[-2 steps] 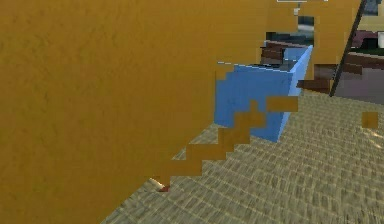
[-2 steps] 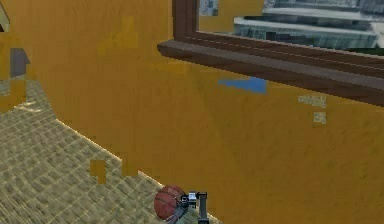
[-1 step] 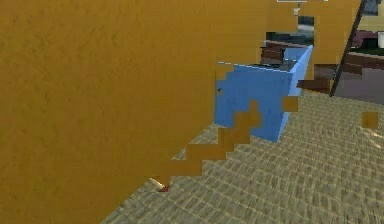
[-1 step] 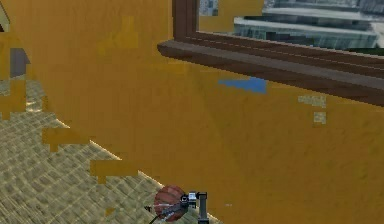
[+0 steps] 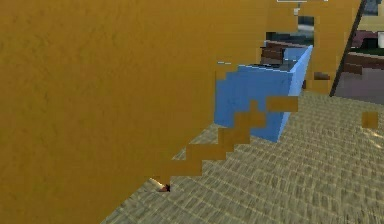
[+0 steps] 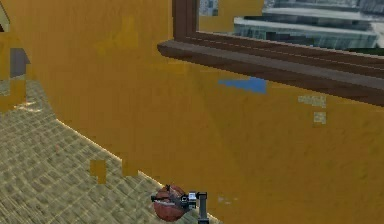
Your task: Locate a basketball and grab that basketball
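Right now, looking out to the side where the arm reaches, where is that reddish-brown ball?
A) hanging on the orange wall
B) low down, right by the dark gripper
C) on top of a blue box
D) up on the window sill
B: the reddish-brown ball shows at the bottom of the arm side view, right at the gripper, above the tan floor.

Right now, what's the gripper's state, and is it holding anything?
Gripper: cannot tell whether it holds anything; a reddish-brown ball shows at its far end, low against the orange wall.
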Motion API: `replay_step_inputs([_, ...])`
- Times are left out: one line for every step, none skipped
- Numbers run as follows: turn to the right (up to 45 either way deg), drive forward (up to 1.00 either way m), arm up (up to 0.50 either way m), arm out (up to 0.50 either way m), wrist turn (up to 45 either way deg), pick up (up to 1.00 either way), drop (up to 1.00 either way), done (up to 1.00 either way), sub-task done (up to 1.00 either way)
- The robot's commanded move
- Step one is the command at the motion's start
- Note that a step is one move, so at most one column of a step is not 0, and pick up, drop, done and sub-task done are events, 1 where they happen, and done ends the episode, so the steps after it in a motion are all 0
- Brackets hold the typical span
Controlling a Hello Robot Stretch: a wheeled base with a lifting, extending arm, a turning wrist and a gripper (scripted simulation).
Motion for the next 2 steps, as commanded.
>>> replay_step_inputs([0.0,0.0,0.0,0.0,9.0,0.0,0.0,0.0,0.0])
replay_step_inputs([0.0,0.0,-0.3,0.0,0.0,0.0,0.0,0.0,0.0])
